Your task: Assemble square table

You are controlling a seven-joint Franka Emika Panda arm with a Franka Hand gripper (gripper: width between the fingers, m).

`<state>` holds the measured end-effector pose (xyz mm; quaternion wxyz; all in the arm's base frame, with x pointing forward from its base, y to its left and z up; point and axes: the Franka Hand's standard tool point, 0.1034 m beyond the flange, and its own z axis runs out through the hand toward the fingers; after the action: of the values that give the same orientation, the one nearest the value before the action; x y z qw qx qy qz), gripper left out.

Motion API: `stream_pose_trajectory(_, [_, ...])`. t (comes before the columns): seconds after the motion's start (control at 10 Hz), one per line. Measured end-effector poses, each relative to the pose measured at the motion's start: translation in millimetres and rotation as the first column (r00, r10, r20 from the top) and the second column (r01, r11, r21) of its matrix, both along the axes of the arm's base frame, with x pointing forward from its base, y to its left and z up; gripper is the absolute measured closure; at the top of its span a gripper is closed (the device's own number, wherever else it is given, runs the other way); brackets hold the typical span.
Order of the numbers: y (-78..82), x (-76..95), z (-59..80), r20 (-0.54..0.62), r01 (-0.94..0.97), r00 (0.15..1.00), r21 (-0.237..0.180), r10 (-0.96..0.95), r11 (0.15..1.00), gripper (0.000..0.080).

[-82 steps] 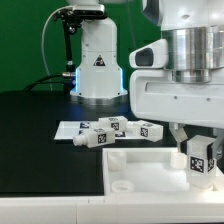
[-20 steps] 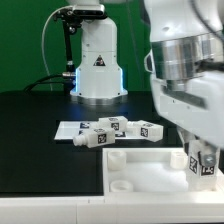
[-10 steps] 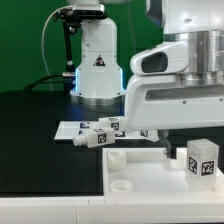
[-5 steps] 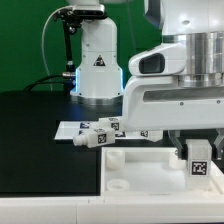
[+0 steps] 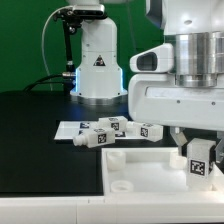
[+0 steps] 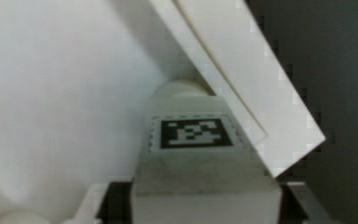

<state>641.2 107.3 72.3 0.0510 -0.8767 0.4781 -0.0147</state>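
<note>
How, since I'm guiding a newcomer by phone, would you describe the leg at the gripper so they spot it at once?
Find the large white square slab in the foreground and follow it to the exterior view's right, beneath the arm. There the leg stands upright on the slab, clasped by the gripper, tag facing the camera; the other legs lie bunched behind the slab, off it.

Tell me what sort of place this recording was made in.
Most likely a robotics lab bench: a white robot base stands on a black table, with a plain green backdrop and tagged white legs laid out for assembly.
</note>
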Motion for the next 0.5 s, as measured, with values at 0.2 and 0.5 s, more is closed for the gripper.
stream_pose_trajectory(0.2, [-1.5,-0.4,-0.2,-0.009,0.207,0.978,0.024,-0.207,0.978,0.0514])
stream_pose_trajectory(0.5, [-0.6,-0.7,-0.4,-0.029,0.377,0.926,0.035,-0.377,0.925,0.0514])
